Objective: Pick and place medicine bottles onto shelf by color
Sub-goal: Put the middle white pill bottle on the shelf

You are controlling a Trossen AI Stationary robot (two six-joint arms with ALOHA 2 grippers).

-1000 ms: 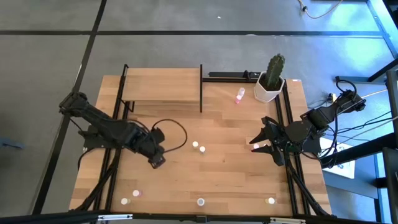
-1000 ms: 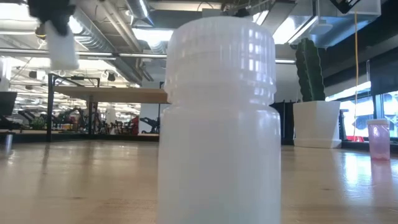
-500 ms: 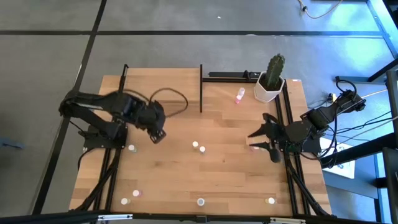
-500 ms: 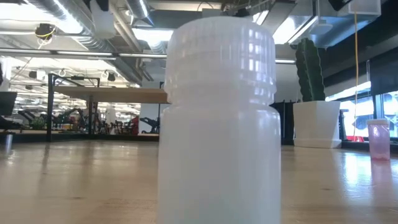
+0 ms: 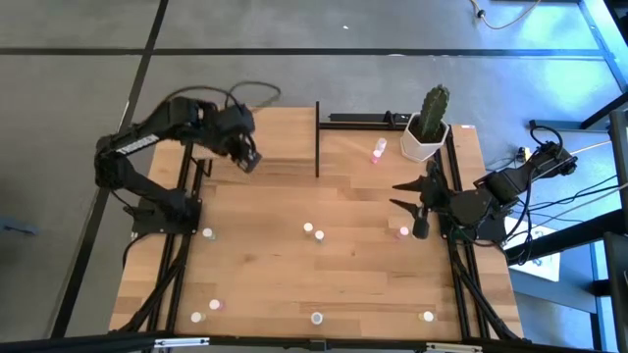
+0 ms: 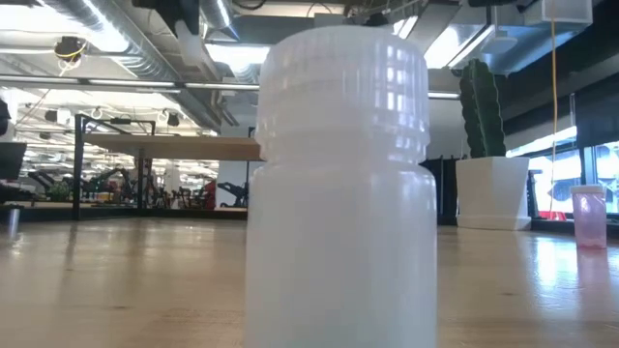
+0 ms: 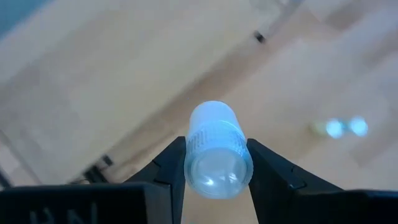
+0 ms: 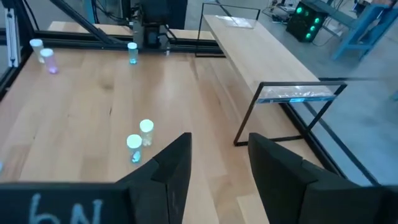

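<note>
My left gripper (image 5: 247, 161) is raised over the near edge of the shelf (image 5: 280, 127), a light-wood board between black posts at the table's far left, and is shut on a white medicine bottle (image 7: 217, 152). My right gripper (image 5: 414, 210) hovers open near the table's right edge with nothing between its fingers (image 8: 214, 163); a pink bottle (image 5: 403, 232) stands just by it. Two pale bottles (image 5: 313, 231) stand upright mid-table. Others stand along the near edge (image 5: 317, 318) and at the left (image 5: 208, 233). One white bottle (image 6: 338, 184) fills the low view. My left gripper pinches the white bottle between its two fingers, one on each side of the ribbed band (image 7: 214, 138) at the end nearer the wrist. The fingers slant steeply down from above and lie along the bottle. The bottle is lifted clear, tilted with the fingers.
A white pot with a green cactus (image 5: 428, 129) stands at the far right, with a pink bottle (image 5: 378, 149) beside it. A black upright post (image 5: 317, 137) marks the shelf's right end. More bottles stand at the near corners (image 5: 206, 311) (image 5: 428, 316).
My left gripper has risen and swung from the table's near left toward the far edge, carrying the white bottle up over the shelf's near edge and rolling as it went. My right gripper has turned in place, staying open.
</note>
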